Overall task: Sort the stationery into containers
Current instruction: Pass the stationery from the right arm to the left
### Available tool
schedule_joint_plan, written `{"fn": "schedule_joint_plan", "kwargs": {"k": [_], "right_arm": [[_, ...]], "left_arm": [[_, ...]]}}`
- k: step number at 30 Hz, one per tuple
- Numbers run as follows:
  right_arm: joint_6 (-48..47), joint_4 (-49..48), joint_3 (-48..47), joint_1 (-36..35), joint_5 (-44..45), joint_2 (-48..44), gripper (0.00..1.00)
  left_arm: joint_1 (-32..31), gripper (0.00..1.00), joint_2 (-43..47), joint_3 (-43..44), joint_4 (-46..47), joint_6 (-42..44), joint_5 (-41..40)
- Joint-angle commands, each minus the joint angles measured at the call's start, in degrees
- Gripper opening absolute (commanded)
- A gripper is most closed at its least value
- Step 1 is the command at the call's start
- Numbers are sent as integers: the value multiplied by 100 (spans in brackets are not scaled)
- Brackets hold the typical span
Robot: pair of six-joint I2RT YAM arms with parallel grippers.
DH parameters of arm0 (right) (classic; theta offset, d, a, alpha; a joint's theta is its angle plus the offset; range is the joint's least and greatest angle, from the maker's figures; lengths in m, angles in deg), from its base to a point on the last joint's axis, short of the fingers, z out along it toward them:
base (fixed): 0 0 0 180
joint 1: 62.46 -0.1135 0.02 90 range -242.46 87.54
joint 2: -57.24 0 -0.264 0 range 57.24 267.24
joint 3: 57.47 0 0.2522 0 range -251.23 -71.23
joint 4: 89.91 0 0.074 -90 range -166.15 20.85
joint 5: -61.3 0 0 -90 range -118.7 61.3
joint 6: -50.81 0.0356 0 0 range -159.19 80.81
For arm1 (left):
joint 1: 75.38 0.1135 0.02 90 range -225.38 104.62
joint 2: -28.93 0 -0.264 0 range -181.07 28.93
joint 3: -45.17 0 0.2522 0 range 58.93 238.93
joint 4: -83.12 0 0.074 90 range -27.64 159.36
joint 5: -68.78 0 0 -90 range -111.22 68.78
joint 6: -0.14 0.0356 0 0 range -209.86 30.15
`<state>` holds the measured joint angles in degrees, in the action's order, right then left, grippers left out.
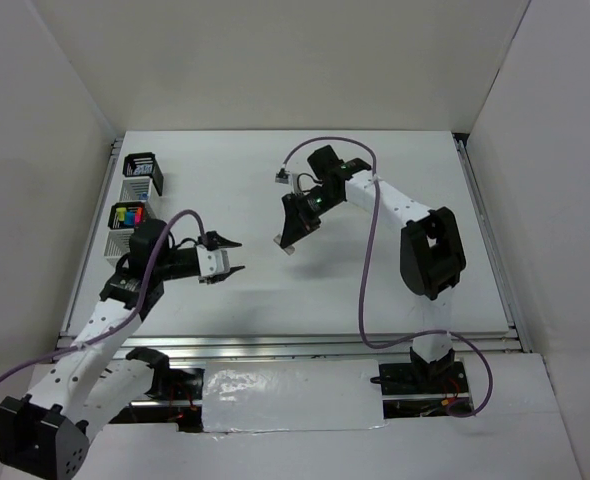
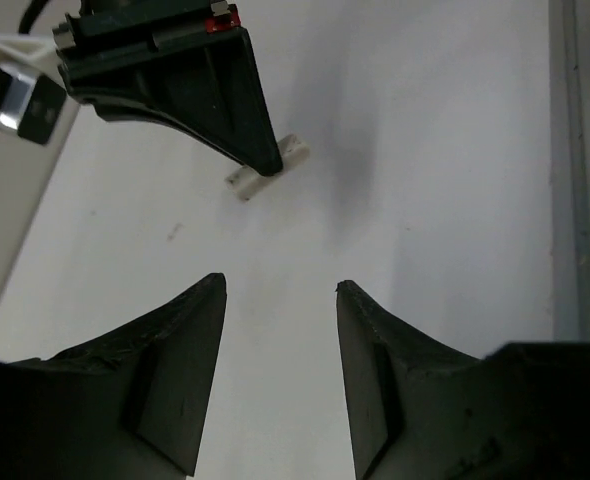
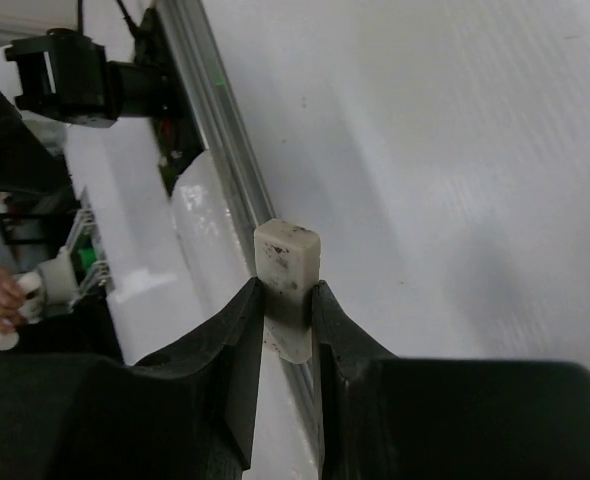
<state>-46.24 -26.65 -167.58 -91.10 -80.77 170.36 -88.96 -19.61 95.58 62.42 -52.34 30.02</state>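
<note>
My right gripper [image 1: 289, 236] is shut on the tiny beige eraser [image 1: 285, 245] and holds it above the middle of the table. In the right wrist view the eraser [image 3: 287, 258] stands upright between the fingers, its top sticking out. My left gripper [image 1: 232, 256] is open and empty, pointing at the right gripper from the left. In the left wrist view the eraser [image 2: 293, 151] shows under the right gripper's tip. The containers [image 1: 141, 187] stand in a row at the far left; one black mesh cup [image 1: 115, 211] holds coloured highlighters [image 1: 129, 215]. The round pot is out of view.
Purple cables [image 1: 367, 250] run along both arms. A metal rail [image 1: 275, 343] runs along the table's near edge, and white walls close in the left, back and right sides.
</note>
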Motion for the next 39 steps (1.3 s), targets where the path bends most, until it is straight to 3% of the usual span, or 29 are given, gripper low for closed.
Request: {"fn": "schedule_joint_plan", "kwargs": {"k": [1, 4, 10, 20, 39], "right_arm": [[56, 333, 46, -71, -882, -9, 0], [-25, 403, 134, -211, -857, -123, 0], [-121, 526, 319, -396, -822, -273, 0], [-279, 781, 161, -660, -971, -132, 0], [-323, 983, -164, -774, -1068, 96, 0]], "left_arm": [[-293, 60, -42, -35, 316, 1248, -579], [-426, 55, -156, -8, 457, 1433, -668], [-759, 50, -235, -78, 255, 2645, -773], [-1023, 56, -665, 158, -122, 3612, -845], [-1603, 57, -974, 308, -97, 3728, -1020]]}}
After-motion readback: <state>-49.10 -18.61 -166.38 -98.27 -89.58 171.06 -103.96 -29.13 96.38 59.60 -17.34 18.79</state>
